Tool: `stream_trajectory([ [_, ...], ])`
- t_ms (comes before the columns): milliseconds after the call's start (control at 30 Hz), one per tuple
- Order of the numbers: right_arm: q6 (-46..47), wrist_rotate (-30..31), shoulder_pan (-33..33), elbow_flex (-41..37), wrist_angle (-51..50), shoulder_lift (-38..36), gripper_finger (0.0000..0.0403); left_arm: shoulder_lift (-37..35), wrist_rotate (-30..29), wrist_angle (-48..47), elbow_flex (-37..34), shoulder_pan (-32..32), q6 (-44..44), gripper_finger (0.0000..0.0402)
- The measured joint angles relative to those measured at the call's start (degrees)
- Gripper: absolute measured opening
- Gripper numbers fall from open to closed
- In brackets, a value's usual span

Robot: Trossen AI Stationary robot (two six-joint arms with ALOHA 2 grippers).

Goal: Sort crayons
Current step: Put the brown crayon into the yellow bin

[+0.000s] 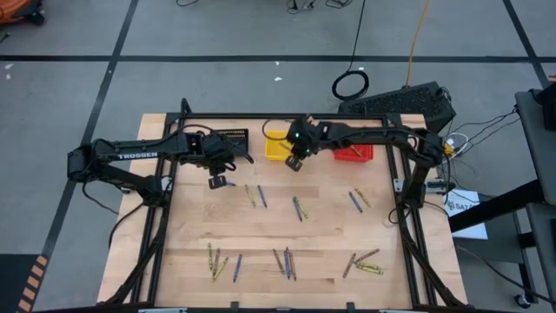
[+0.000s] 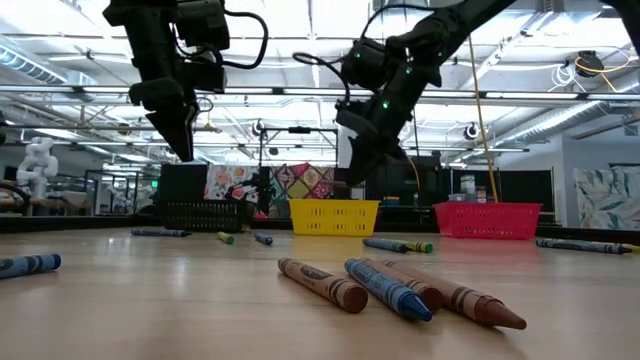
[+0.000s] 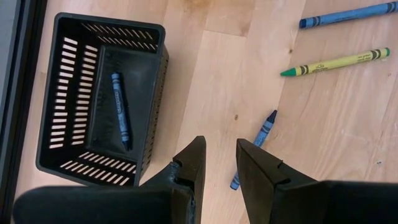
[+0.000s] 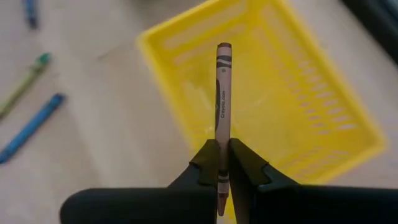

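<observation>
My right gripper (image 4: 222,149) is shut on a brown crayon (image 4: 222,93) above the yellow bin (image 4: 292,106), which stands at the table's far side (image 1: 276,146). My left gripper (image 3: 217,149) hangs open over the table beside the black bin (image 3: 99,99); in the high view it is left of centre. One blue crayon (image 3: 120,109) lies flat in the black bin. Another blue crayon (image 3: 264,134) lies on the wood below the left fingers, untouched. Several crayons (image 1: 285,261) lie scattered across the table. My right gripper pinches the brown crayon near its nearer end (image 4: 222,138) between its two fingers. The crayon lies across the fingers and sticks out sideways from between their tips, clear of the table and over the yellow bin. A short stub (image 4: 220,202) shows on the other side of the fingertips.
A red bin (image 1: 354,153) stands right of the yellow one at the far edge. A yellow-green crayon (image 3: 336,62) and a blue one (image 3: 348,14) lie right of the left gripper. Brown and blue crayons (image 2: 400,290) lie near the front edge. A dark frame (image 1: 408,174) borders the table.
</observation>
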Motion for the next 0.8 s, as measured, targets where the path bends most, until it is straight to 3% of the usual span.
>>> stream_trajectory([
  [200,-0.87,-0.46,-4.15,0.0,0.25,0.2,0.0,0.0,0.0,0.02,-0.01,0.02,-0.01,0.0086],
  [367,-0.89,-6.35,-5.26,0.0,0.65,0.2,0.0001,0.0,0.0,0.05,-0.01,0.01,0.02,0.0086],
  [800,-1.95,-6.19,-4.21,0.0,1.54,2.55,0.0001,0.0,0.0,0.31,-0.01,0.02,0.02,0.0086],
])
